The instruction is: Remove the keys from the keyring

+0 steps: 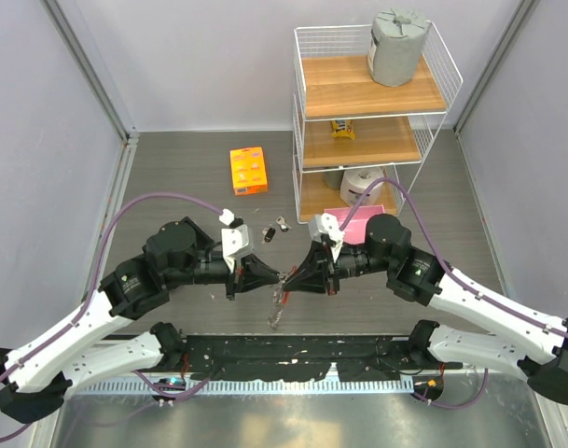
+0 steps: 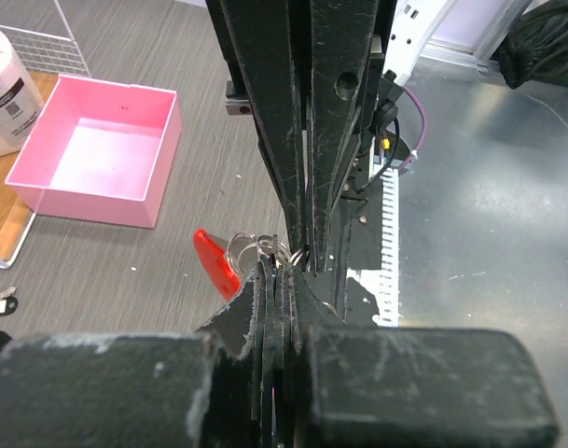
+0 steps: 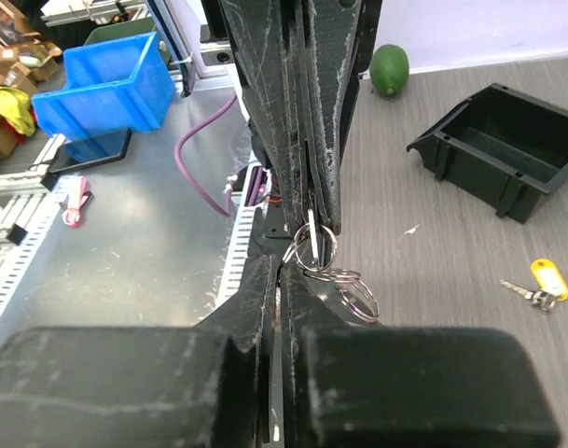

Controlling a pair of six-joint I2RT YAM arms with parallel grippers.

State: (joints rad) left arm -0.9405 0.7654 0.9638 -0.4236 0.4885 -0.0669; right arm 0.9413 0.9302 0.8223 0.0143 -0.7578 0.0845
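My two grippers meet tip to tip above the table's near middle, the left gripper (image 1: 278, 277) (image 2: 280, 269) coming from the left and the right gripper (image 1: 293, 276) (image 3: 282, 265) from the right. Both are shut on the keyring (image 3: 332, 273) (image 2: 254, 247), a cluster of thin silvery rings pinched between the tips. Its red strap fob (image 2: 215, 264) (image 1: 276, 313) hangs below. Two small loose keys (image 1: 270, 233) (image 1: 284, 224) lie on the table behind the grippers. Another key with a yellow tag (image 3: 543, 281) lies on the table in the right wrist view.
An orange box (image 1: 248, 171) sits at the back centre. A white wire shelf (image 1: 444, 56) stands back right with a grey roll (image 1: 398, 47) on top. A pink tray (image 2: 97, 154) lies beside it. The right wrist view shows a black bin (image 3: 507, 149) and a blue bin (image 3: 106, 89).
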